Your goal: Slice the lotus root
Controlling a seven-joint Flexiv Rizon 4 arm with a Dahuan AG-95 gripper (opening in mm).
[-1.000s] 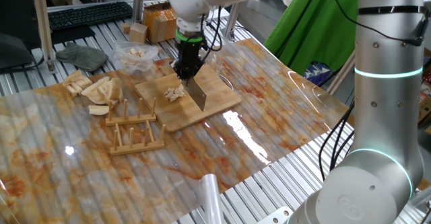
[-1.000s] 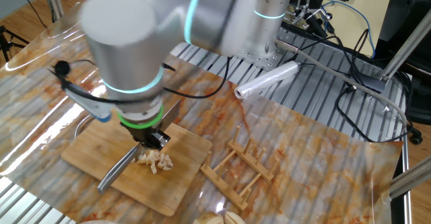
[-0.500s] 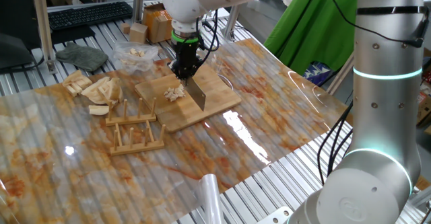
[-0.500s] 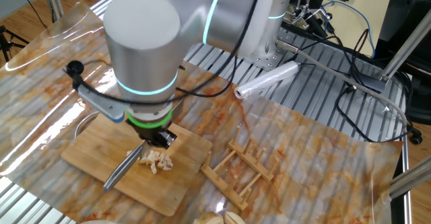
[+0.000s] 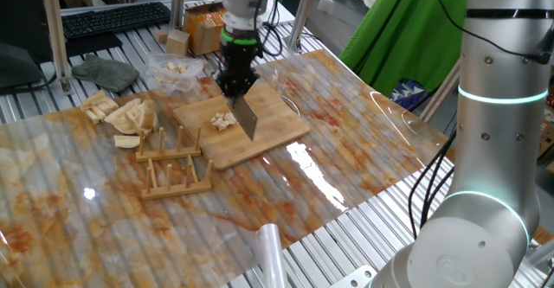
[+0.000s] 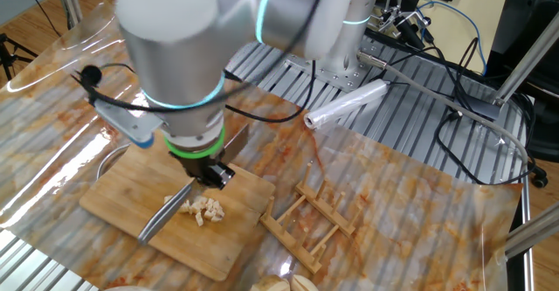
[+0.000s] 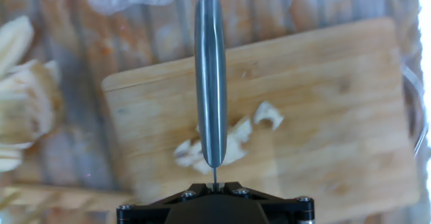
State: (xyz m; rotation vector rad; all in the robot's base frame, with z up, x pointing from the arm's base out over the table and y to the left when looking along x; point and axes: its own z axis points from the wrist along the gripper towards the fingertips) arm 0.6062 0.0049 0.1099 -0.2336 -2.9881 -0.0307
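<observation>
The lotus root (image 5: pixel 224 120) is a cluster of small pale bits on the bamboo board (image 5: pixel 277 119); the same bits show as lotus root (image 6: pixel 204 209) and lotus root (image 7: pixel 236 138). My gripper (image 5: pixel 236 85) is shut on a knife (image 5: pixel 246 117) with a grey steel blade. The knife (image 7: pixel 210 76) hangs edge-down over the bits, seen along its spine in the hand view. In the other fixed view the knife (image 6: pixel 166 219) slants down to the left, just above the board (image 6: pixel 122 195). The gripper (image 6: pixel 210 173) hovers above the pieces.
A heap of tan wedge slices (image 5: pixel 121 113) lies left of the board. A wooden rack (image 5: pixel 171 169) stands in front of it. A clear bag with pale chunks (image 5: pixel 176 70) sits behind. A rolled plastic film (image 6: pixel 347 106) lies near the arm's base.
The gripper has lifted and shifted slightly with the knife, so the blade now stands higher above the pale bits. The bits lie where they were.
</observation>
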